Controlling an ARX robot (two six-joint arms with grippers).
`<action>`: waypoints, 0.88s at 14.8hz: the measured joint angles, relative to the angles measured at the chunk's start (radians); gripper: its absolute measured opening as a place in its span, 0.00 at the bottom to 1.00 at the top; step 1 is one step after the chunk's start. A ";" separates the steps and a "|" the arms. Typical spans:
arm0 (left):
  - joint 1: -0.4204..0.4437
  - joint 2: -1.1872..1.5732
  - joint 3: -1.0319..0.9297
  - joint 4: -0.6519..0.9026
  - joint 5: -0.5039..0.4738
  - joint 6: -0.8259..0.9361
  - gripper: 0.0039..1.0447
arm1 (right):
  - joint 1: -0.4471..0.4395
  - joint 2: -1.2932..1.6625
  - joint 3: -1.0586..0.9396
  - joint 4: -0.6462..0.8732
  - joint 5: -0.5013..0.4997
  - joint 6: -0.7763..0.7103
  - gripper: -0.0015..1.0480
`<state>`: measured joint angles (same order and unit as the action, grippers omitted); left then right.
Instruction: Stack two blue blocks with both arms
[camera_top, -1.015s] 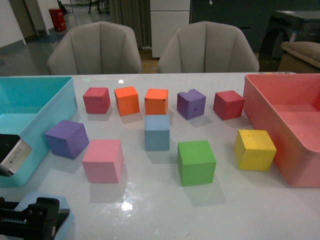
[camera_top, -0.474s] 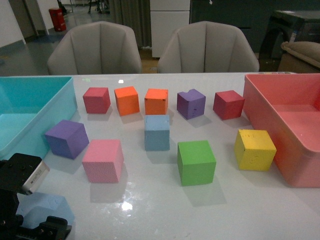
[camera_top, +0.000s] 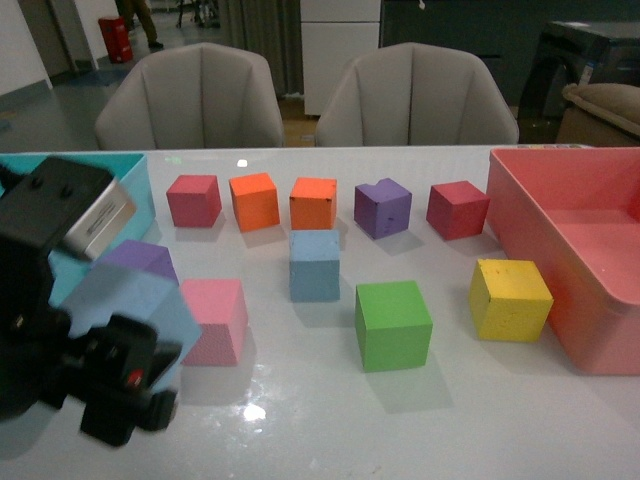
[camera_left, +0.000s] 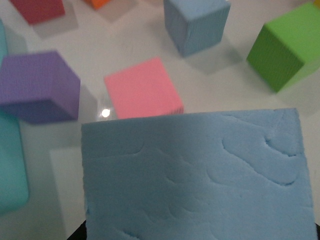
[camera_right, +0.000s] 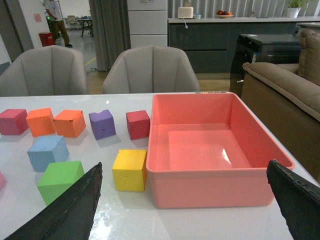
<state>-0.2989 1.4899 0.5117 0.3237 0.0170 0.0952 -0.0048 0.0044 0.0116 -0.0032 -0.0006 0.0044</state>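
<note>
While the left hand (camera_top: 105, 385) is clamped on one blue block (camera_top: 130, 300), raised over the counter's (camera_top: 300, 430) front left corner, the other block (camera_top: 314, 264) rests mid-counter, ahead and to the right of it. I judge this arm the nearer. Both are matte foam cubes, faintly dented, with no long axis. The right hand (camera_right: 184, 167) hangs with its fingers apart and empty, facing the pink bin (camera_right: 210, 192).
</note>
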 joint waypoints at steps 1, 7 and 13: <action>-0.045 0.045 0.101 -0.026 -0.009 0.002 0.50 | 0.000 0.000 0.000 0.000 0.000 0.000 0.94; -0.159 0.481 0.663 -0.217 -0.011 0.003 0.49 | 0.000 0.000 0.000 0.000 0.000 0.000 0.94; -0.134 0.746 1.039 -0.387 -0.045 -0.012 0.49 | 0.000 0.000 0.000 0.000 0.000 0.000 0.94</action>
<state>-0.4324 2.2360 1.5505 -0.0635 -0.0277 0.0830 -0.0048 0.0044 0.0116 -0.0036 -0.0006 0.0044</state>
